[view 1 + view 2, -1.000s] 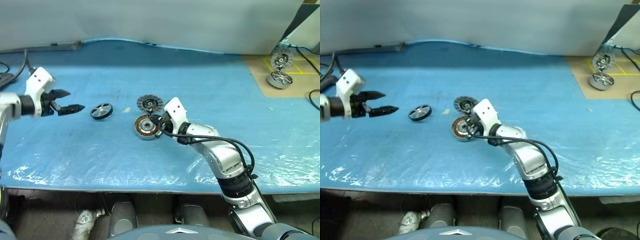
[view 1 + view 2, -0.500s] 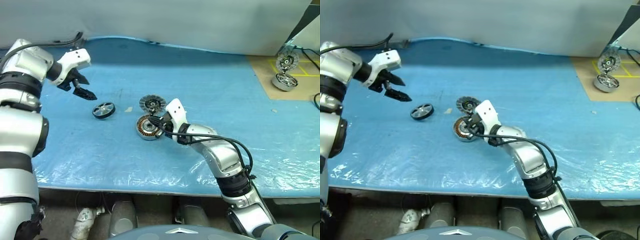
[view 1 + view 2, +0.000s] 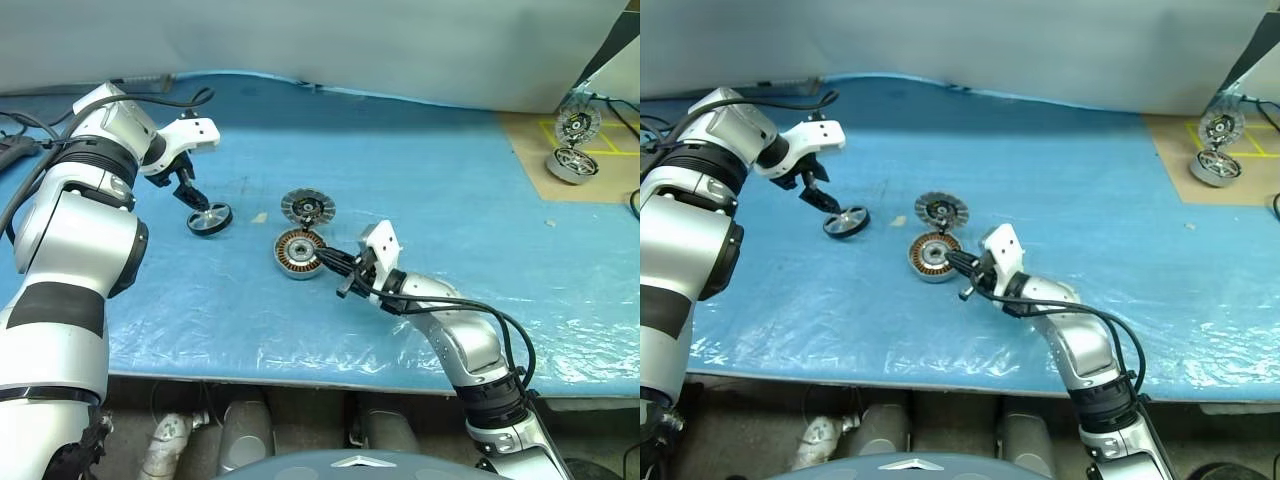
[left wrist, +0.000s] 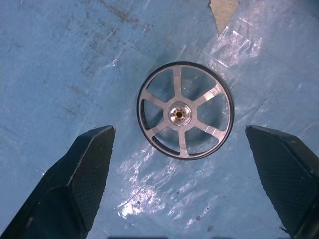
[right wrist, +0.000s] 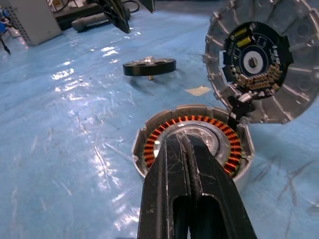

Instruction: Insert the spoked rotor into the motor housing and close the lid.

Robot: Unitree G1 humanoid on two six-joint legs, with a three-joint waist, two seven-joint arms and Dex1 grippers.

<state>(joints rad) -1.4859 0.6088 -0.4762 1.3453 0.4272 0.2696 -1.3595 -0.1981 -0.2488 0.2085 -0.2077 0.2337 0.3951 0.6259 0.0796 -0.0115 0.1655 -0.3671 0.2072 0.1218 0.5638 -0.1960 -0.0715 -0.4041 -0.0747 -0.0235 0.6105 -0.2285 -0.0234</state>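
- Blue plastic sheeting covers the bench (image 3: 430,190); tan cardboard lies at its far right corner.
- Left gripper (image 3: 190,196): jaws spread wide, pointing steeply down, poised above the rotor without touching it.
- Rotor (image 3: 209,218): lies flat left of centre, well apart from the housing; six silver spokes and a hub show between the open fingers (image 4: 87,164).
- Housing (image 3: 298,252): mid-bench, copper windings exposed.
- Lid (image 3: 307,208): hinged open, just beyond the housing, ribbed face showing.
- Right gripper (image 3: 338,268): fingers pressed together, empty, tips at the housing's near-right rim.
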